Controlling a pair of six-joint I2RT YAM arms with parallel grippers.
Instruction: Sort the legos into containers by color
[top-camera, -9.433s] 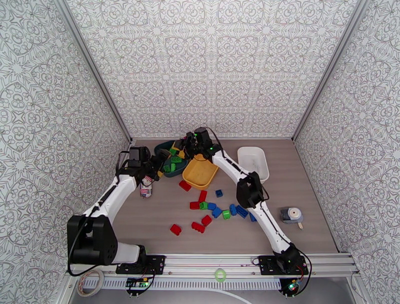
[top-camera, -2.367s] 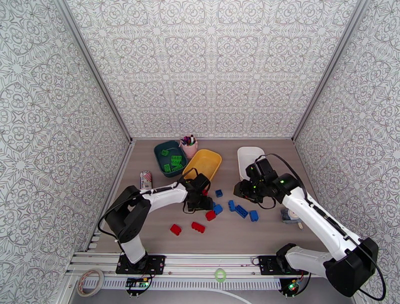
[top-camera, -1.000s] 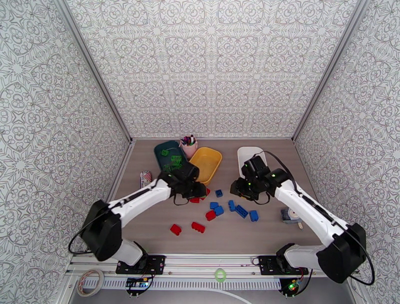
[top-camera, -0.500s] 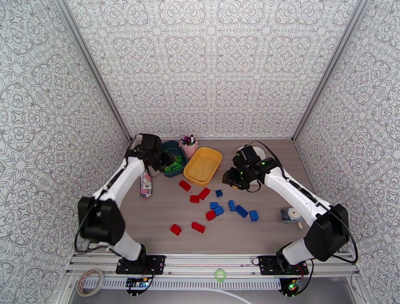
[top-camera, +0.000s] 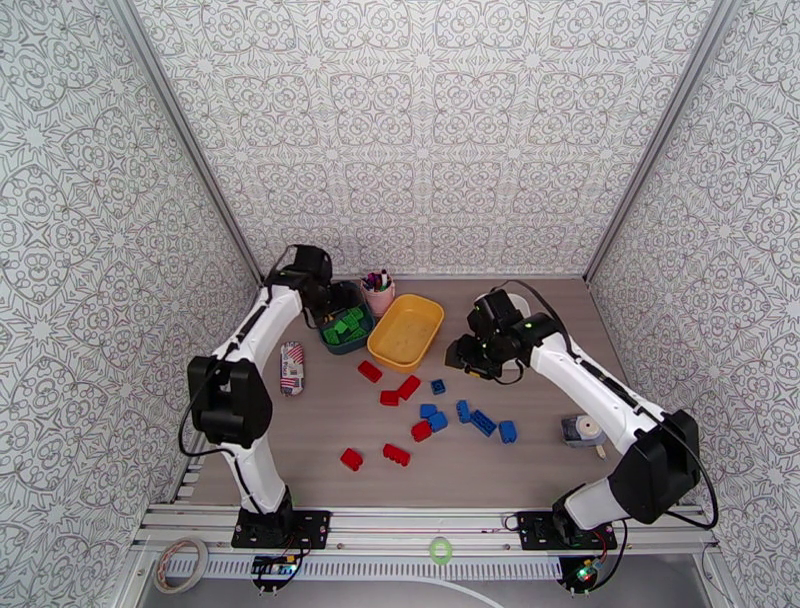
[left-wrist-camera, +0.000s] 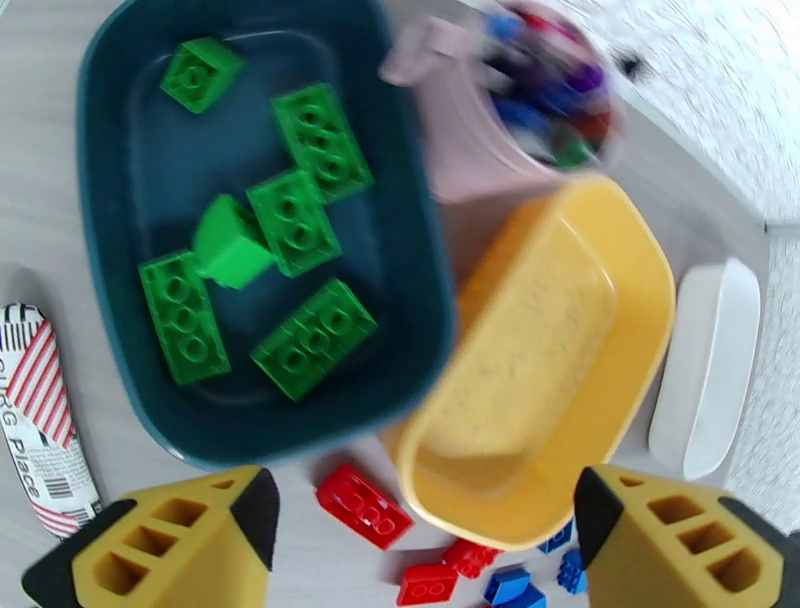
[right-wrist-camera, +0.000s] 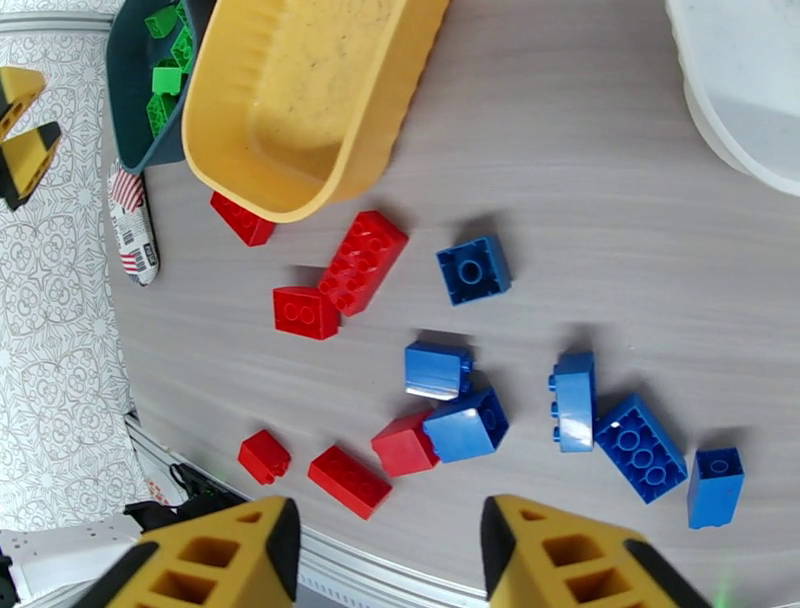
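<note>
Legos (top-camera: 428, 411) | greens (left-wrist-camera: 292, 220) sitting in the teal tray (left-wrist-camera: 105, 200), reds (right-wrist-camera: 362, 262) and blues (right-wrist-camera: 640, 447) lying on the table (right-wrist-camera: 600, 200) | left claw (left-wrist-camera: 415, 515) hanging open by that tray | right claw (right-wrist-camera: 390, 545) hanging open over blues

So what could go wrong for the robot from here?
1. One red brick touches a blue brick; the open right gripper above them might grab or shove both.
2. A second red brick lies right beside the yellow tray, leaving little room for fingers.
3. The pink cup of pens stands right beside the dark teal tray, where the left gripper hovers and could knock it.
</note>
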